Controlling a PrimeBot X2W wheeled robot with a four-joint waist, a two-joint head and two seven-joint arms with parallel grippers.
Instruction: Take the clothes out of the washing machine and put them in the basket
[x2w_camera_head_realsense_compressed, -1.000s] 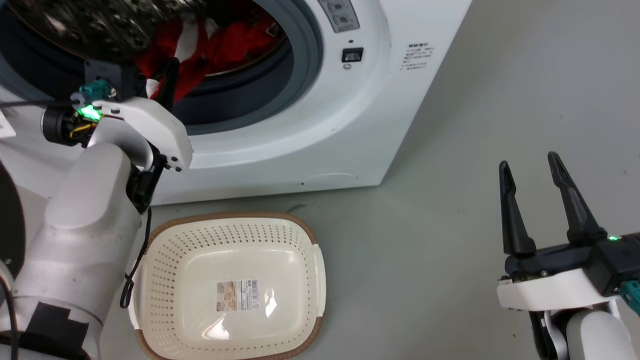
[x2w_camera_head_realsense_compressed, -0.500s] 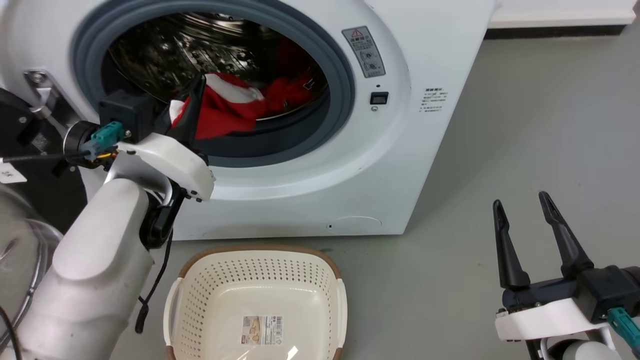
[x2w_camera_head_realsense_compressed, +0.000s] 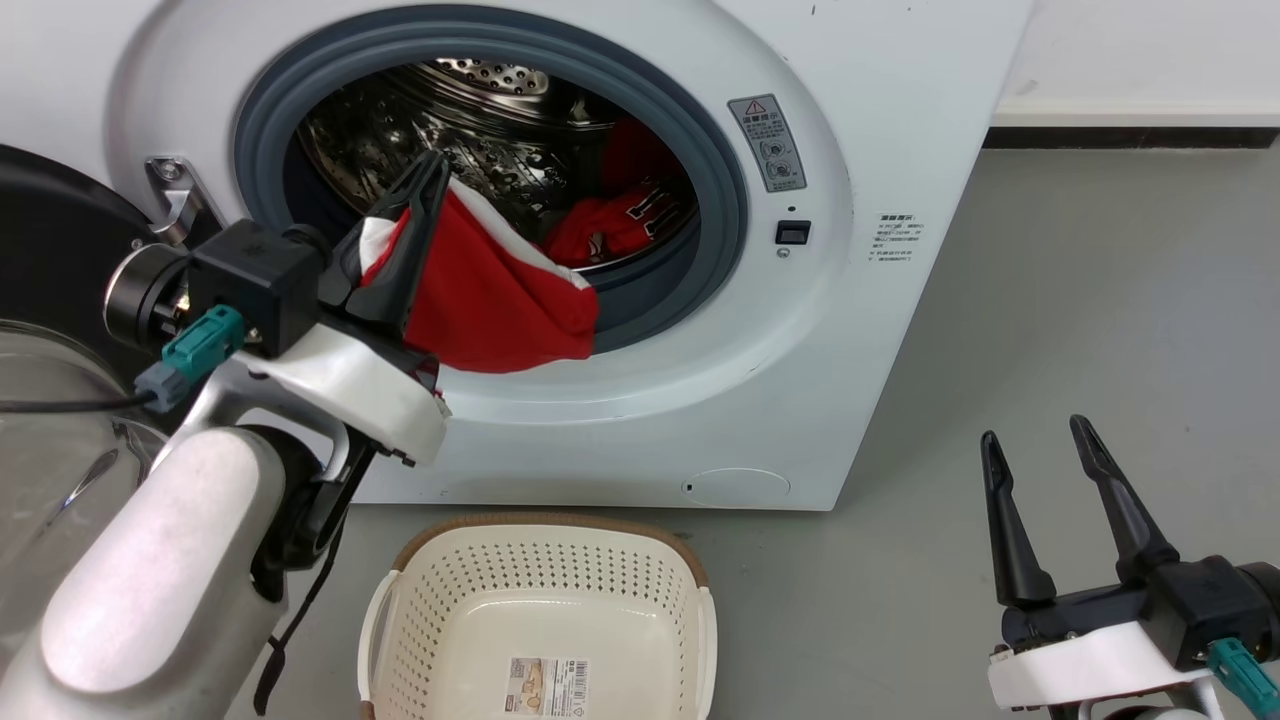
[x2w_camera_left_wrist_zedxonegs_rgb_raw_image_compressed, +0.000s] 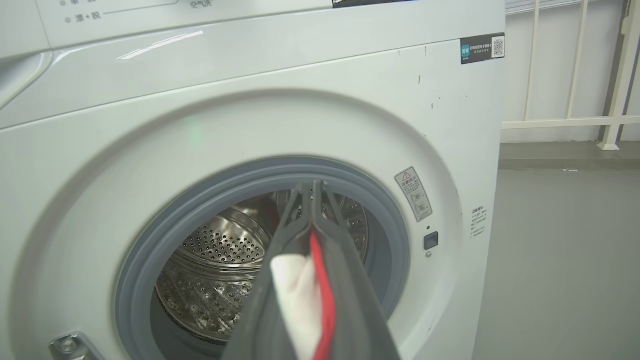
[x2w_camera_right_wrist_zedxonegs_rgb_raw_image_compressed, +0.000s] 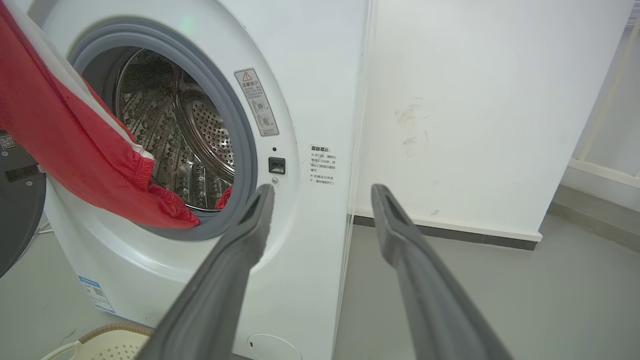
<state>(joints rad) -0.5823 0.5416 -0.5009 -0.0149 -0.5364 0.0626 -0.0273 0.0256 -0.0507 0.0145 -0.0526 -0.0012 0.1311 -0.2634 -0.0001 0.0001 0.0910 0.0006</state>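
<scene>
Left gripper (x2w_camera_head_realsense_compressed: 430, 175) at centre left of the head view, fingers pressed together on a red garment (x2w_camera_head_realsense_compressed: 490, 300) with white trim. Garment hanging out over the lower edge of the grey door ring (x2w_camera_head_realsense_compressed: 715, 170) of the washing machine (x2w_camera_head_realsense_compressed: 700, 400), clear of the floor. In the left wrist view, same closed left gripper (x2w_camera_left_wrist_zedxonegs_rgb_raw_image_compressed: 312, 185) with a strip of white and red cloth (x2w_camera_left_wrist_zedxonegs_rgb_raw_image_compressed: 300, 300) pinched between its dark fingers.

Deeper in the perforated steel drum (x2w_camera_head_realsense_compressed: 470, 130), right of centre in the opening, a red jersey (x2w_camera_head_realsense_compressed: 620, 225) with black, white-edged numerals, lying against the drum wall. Black-framed porthole door (x2w_camera_head_realsense_compressed: 50, 230) swung open at the far left edge.

Cream basket (x2w_camera_head_realsense_compressed: 540, 522) with brown rim at bottom centre, on the floor just in front of the machine, with a paper label (x2w_camera_head_realsense_compressed: 545, 685) on its bottom.

Right gripper (x2w_camera_head_realsense_compressed: 1034, 433) at lower right, fingers spread apart, gripping nothing, well apart from machine and basket. Same spread in the right wrist view (x2w_camera_right_wrist_zedxonegs_rgb_raw_image_compressed: 322, 192).

Smooth grey floor (x2w_camera_head_realsense_compressed: 1100, 300) across the right half, matte. White wall (x2w_camera_right_wrist_zedxonegs_rgb_raw_image_compressed: 450, 125) beside the machine, faintly scuffed, with a dark baseboard (x2w_camera_right_wrist_zedxonegs_rgb_raw_image_compressed: 450, 232) along its foot. White railing (x2w_camera_left_wrist_zedxonegs_rgb_raw_image_compressed: 575, 120) at the upper right of the left wrist view.
</scene>
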